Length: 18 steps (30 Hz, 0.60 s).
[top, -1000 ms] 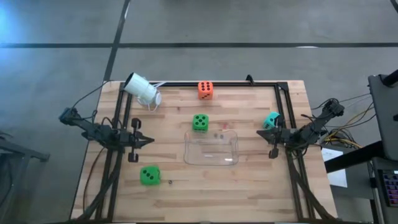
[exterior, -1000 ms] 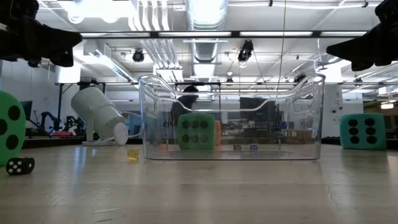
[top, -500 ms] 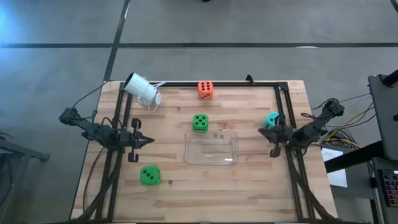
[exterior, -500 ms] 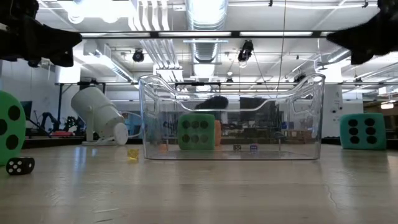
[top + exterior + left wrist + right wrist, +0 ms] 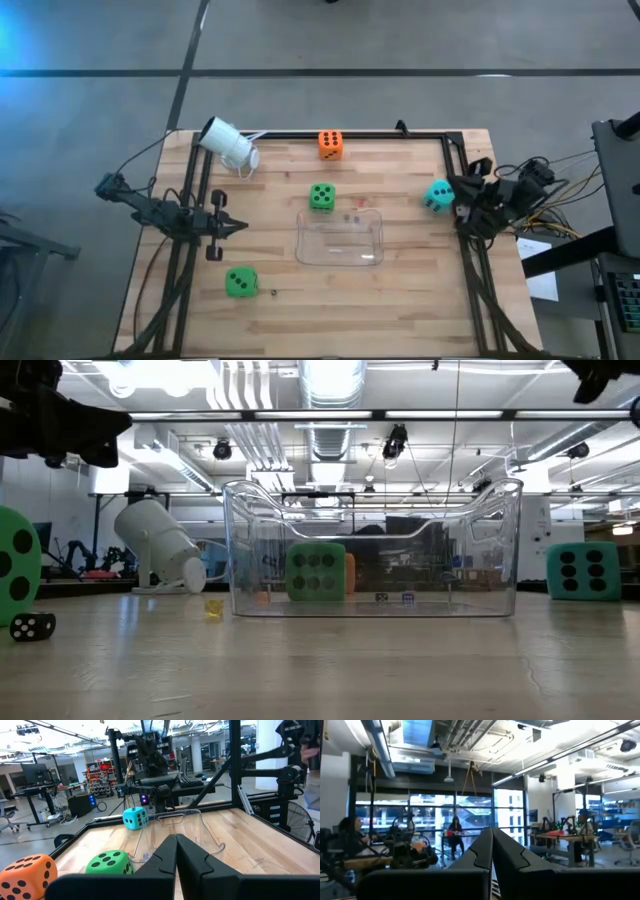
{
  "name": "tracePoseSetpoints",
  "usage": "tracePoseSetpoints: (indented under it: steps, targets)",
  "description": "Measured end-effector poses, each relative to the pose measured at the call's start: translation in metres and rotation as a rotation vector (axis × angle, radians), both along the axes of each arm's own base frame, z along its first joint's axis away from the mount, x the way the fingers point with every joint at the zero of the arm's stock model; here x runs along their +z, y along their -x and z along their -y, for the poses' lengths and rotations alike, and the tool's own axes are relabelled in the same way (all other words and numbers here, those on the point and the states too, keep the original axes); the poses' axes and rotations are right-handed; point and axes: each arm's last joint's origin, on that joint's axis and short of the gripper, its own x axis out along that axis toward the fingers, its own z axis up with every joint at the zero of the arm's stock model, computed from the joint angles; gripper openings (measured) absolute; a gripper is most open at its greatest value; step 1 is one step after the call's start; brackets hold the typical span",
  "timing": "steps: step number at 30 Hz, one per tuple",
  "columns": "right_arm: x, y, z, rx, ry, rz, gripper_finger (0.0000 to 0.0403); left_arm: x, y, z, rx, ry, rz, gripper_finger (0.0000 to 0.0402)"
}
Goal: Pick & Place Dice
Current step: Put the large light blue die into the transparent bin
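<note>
dice (image 5: 321,197) scattered around clear bin (image 5: 340,239), a few small ones inside | left gripper (image 5: 243,225) clenched, empty, parked left | right gripper (image 5: 457,190) clenched, raised beside teal die (image 5: 437,195), likely staging first pick

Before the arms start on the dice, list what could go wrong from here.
1. The right hand sits shut beside the teal foam die; descending unopened could knock it away.
2. The clear plastic bin looks light; a bump may slide it.
3. The small black die near the front green foam die may get swept off.
</note>
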Motion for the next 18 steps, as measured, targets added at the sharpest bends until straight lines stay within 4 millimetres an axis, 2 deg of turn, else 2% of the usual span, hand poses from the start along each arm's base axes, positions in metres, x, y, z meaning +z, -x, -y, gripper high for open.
tracePoseSetpoints:
  steps: [7, 13, 18]
  targets:
    - [0.042, 0.002, 0.003, -0.006, -0.043, -0.154, 0.0008, 0.000, 0.000, 0.000, 0.000, 0.000, 0.000, 0.0010]
    - [0.067, -0.003, 0.001, -0.020, -0.073, -0.322, 0.0008, 0.000, 0.000, 0.000, 0.000, 0.000, 0.000, 0.0010]
    - [0.080, -0.004, -0.001, -0.015, -0.114, -0.448, 0.0008, 0.000, 0.000, 0.000, 0.000, 0.000, 0.000, 0.0010]
